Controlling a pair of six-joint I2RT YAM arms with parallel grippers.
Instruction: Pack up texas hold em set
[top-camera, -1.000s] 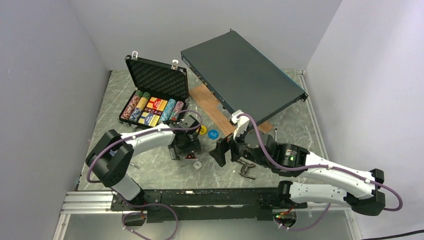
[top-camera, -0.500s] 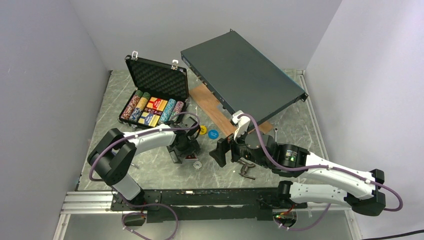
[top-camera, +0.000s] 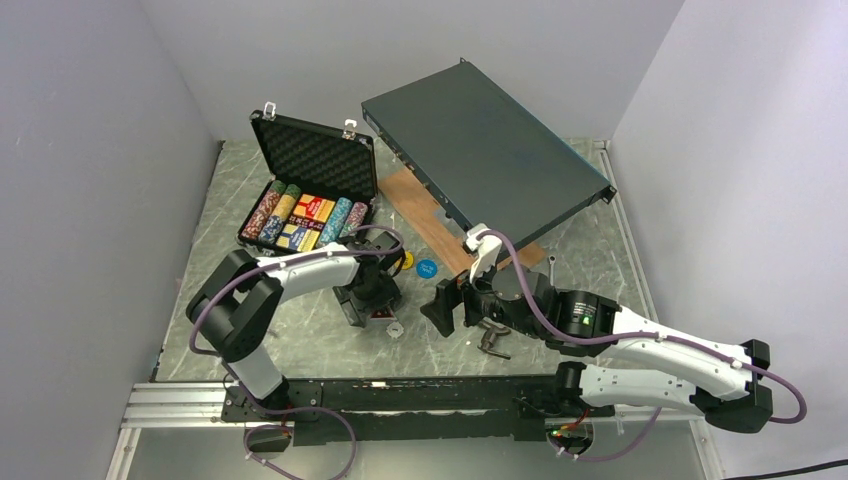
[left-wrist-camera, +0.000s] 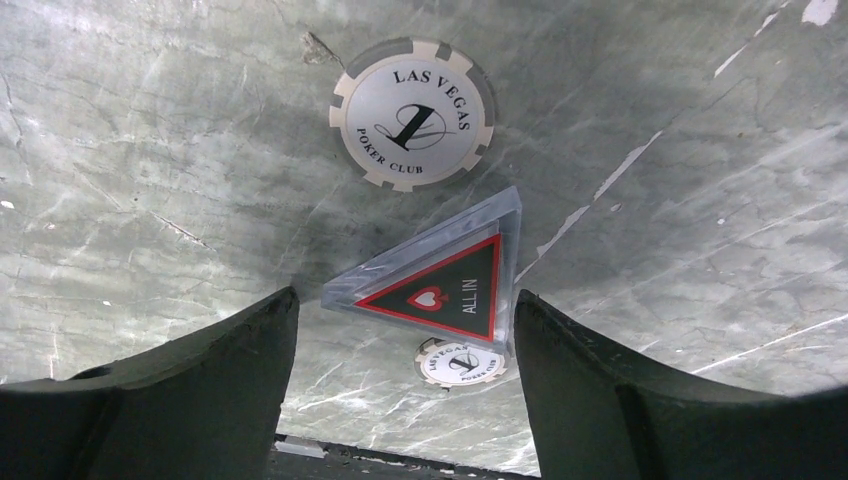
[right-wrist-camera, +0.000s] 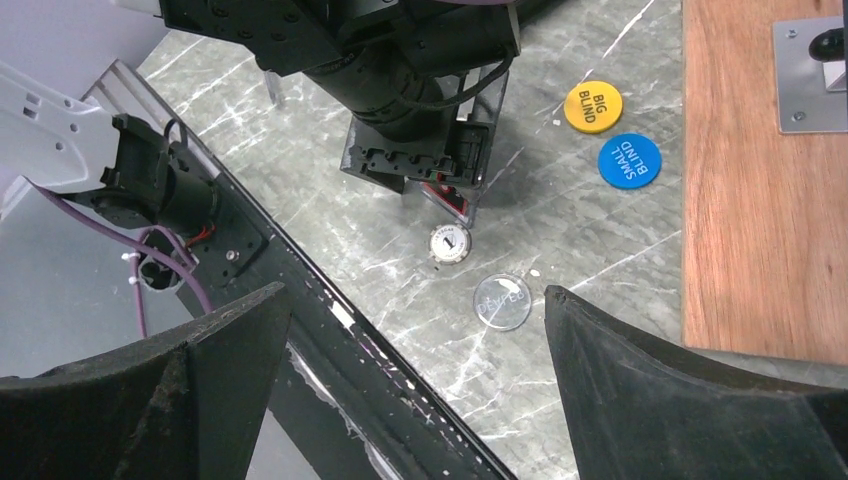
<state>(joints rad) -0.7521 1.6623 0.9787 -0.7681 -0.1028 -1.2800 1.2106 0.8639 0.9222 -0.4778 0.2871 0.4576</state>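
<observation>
We count one briefcase (top-camera: 310, 190), open at far left of the table (top-camera: 300, 345). Two grippers, both spread: right gripper (right-wrist-camera: 412, 295) empty, left gripper (left-wrist-camera: 405, 300) straddling one red triangle (left-wrist-camera: 440, 285), not clamping. Five loose rounds lie apart: yellow disc (right-wrist-camera: 593, 106), blue disc (right-wrist-camera: 630, 160), two white chips (right-wrist-camera: 449, 242), clear disc (right-wrist-camera: 502, 300).

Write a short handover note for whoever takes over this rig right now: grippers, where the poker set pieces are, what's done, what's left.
Left gripper: open, fingers either side of the red triangle, not gripping it yet.
Right gripper: open, empty, hovering.
Case: open at the back left, chip rows inside.
Loose outside the case: triangle, two white chips, pale disc, yellow disc, blue disc.
Done: chip rows packed.
Left: put the six loose pieces in, then shut and latch the case.
</observation>
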